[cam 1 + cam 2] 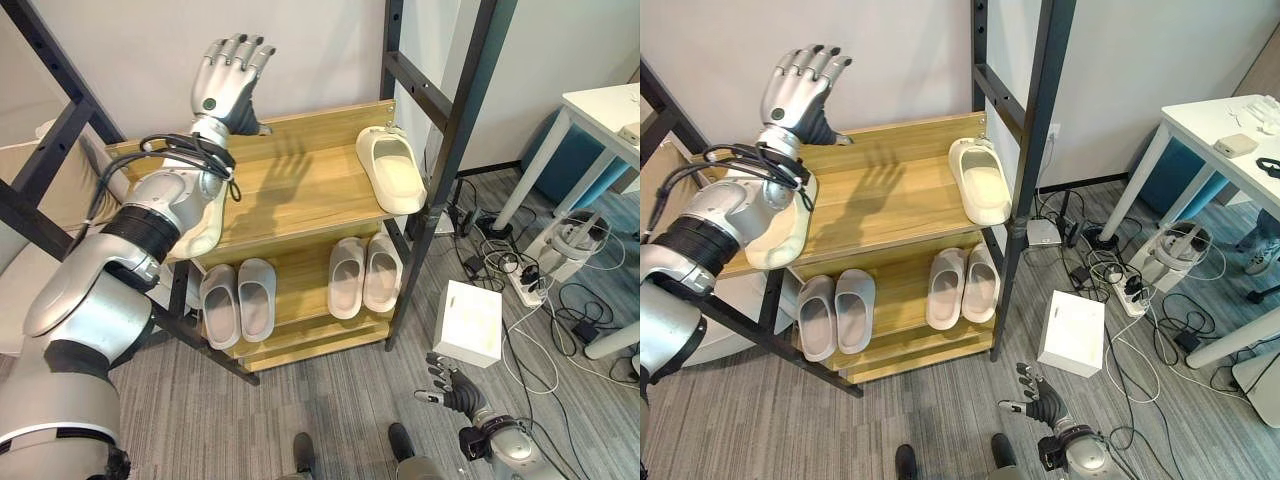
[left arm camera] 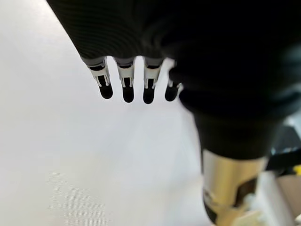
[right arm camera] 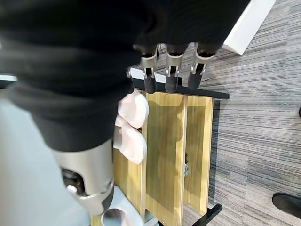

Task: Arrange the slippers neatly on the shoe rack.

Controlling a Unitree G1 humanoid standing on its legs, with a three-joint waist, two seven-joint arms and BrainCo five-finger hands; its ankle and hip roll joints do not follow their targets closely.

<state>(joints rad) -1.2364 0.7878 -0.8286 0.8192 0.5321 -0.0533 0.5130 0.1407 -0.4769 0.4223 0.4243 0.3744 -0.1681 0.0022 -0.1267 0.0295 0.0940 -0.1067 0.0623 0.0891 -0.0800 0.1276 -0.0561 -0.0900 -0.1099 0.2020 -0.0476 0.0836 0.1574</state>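
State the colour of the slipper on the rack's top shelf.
Cream slipper, clearest in the left eye view.

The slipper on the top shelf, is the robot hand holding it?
No, the slipper lies alone; the left robot hand is raised open.

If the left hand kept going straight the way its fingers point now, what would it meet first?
Most likely the pale wall behind the shoe rack. The left hand is raised above the top shelf, fingers open, pointing up and back; nothing shows between them and the wall, though depth is unclear.

Even indoor light; left hand [image 1: 228,80] shadows the shelf [image 1: 300,180]; left wrist view blurred
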